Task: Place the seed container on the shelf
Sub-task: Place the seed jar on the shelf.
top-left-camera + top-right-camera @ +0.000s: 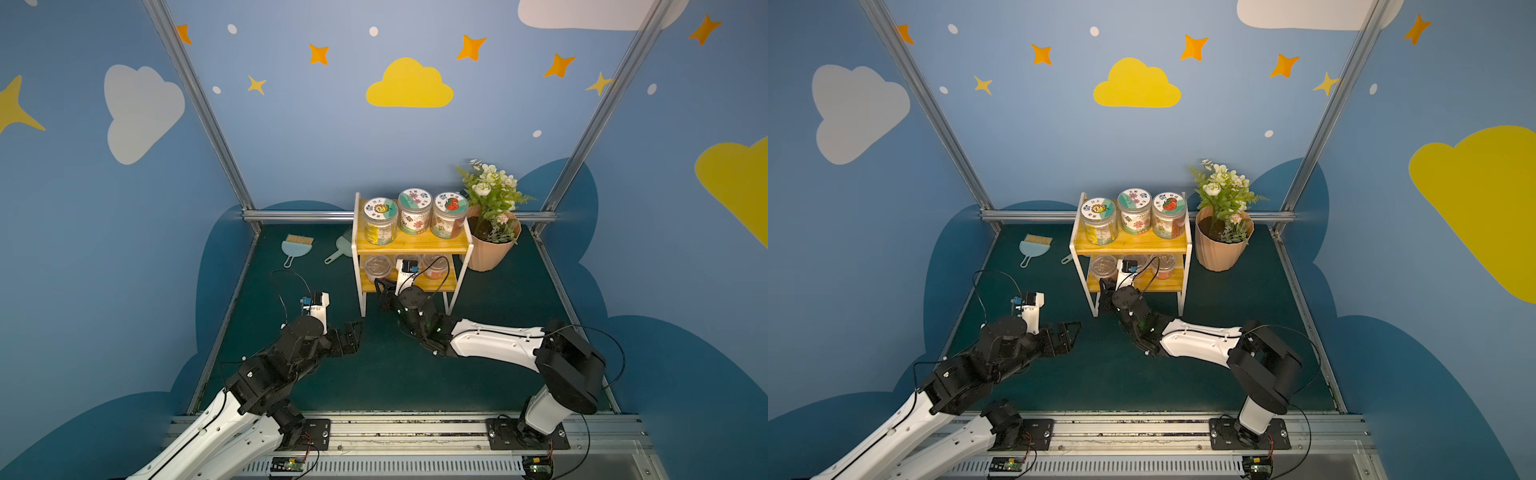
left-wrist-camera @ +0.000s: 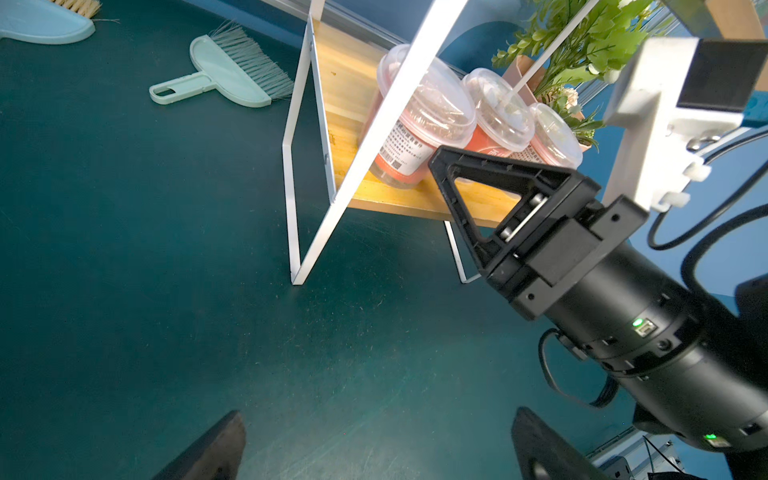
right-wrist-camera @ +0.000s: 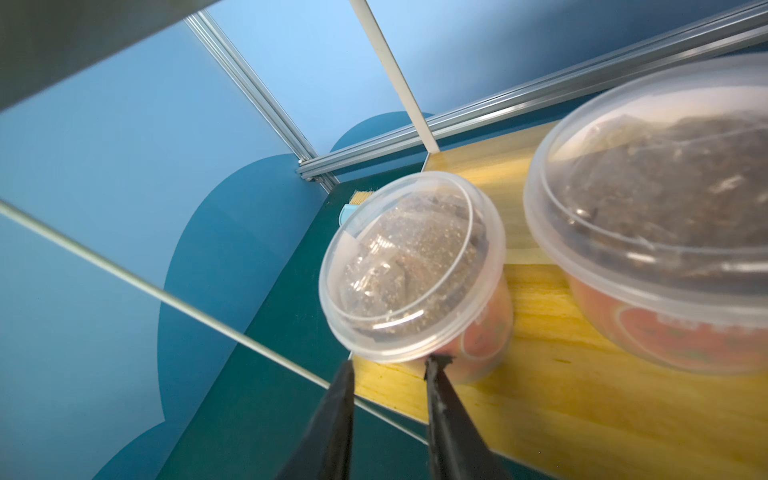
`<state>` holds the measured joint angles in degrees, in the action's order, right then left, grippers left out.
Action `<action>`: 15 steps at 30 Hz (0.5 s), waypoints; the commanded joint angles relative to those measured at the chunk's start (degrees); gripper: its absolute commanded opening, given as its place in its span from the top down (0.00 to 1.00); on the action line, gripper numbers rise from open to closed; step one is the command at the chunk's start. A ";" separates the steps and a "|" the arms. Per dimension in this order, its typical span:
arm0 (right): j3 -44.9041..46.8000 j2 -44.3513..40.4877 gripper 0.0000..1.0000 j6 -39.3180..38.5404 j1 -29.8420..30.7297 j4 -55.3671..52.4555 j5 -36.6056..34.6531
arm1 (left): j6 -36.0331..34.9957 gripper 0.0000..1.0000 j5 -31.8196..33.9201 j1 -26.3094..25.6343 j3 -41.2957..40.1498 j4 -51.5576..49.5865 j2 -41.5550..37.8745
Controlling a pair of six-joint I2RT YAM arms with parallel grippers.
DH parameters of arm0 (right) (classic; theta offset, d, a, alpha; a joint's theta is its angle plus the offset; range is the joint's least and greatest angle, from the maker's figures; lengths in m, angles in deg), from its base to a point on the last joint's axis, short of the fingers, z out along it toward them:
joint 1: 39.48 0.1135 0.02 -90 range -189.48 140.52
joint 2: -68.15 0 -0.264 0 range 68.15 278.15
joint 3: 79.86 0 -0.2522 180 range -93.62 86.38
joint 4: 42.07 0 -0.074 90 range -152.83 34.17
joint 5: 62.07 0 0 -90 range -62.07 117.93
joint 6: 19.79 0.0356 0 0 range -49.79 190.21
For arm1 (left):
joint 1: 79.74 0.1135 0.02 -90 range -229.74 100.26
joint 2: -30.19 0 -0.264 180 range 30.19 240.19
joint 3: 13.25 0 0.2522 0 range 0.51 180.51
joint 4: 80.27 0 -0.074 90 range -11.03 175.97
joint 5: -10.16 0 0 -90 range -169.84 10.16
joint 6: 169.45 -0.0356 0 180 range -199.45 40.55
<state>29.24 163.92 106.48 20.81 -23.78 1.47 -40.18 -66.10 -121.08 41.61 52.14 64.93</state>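
3 jars (image 1: 380, 222) (image 1: 415, 212) (image 1: 449, 216), 3 lidded cups (image 2: 419, 120) (image 2: 496, 112) (image 2: 555, 133), 1 shelf (image 1: 411, 248), 1 potted plant (image 1: 492, 245), 2 brushes (image 1: 297, 248) (image 1: 338, 251).

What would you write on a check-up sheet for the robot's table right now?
Surface: dark green mat, no spills seen.
Job's things: shelf upright; seed container stands at the left end of its lower board, lid on.
Clutter: two more cups beside it, three jars on top, two small brushes on the mat, flower pot beside the shelf.
Grippers: left gripper open, empty, above the mat; right gripper partly open, tips at the seed container's base, no grip seen.
Cables: black cable loops in front of the lower board.
Surroundings: blue walls with clouds and stars, metal posts.
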 commanded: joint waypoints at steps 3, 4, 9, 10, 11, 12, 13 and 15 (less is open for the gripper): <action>-1.89 1.02 0.72 1.34 0.00 0.45 -2.17 | 0.29 0.00 -0.21 0.12 -0.74 0.65 -0.15; -2.00 0.79 0.72 1.72 0.01 -0.68 -3.02 | 0.20 0.00 -0.29 0.12 -0.70 0.82 -0.03; 1.01 -1.11 0.71 2.22 1.00 -2.04 -6.07 | -0.31 0.00 0.14 0.12 -0.32 0.40 0.68; 1.95 -1.66 0.71 2.18 1.31 -2.37 -6.80 | -0.30 0.00 0.73 0.15 -0.32 0.35 0.63; 2.96 -2.49 0.71 2.20 1.70 -3.02 -7.86 | -0.41 0.00 1.11 0.24 -0.32 0.21 0.47; 3.80 -3.23 0.70 2.16 2.21 -3.46 -8.72 | -0.62 0.00 1.52 0.33 -0.32 0.23 0.34; 4.87 -4.19 0.69 1.97 2.73 -4.02 -9.84 | -0.77 0.00 1.82 0.41 -0.21 0.25 0.06; 6.96 -6.19 0.66 1.69 3.58 -4.64 -11.95 | -0.94 0.00 2.56 0.56 0.10 -0.12 -0.54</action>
<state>34.11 161.40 108.21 23.24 -26.22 -5.87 -40.29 -65.16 -120.91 41.30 52.38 65.26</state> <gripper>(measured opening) 0.331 0.999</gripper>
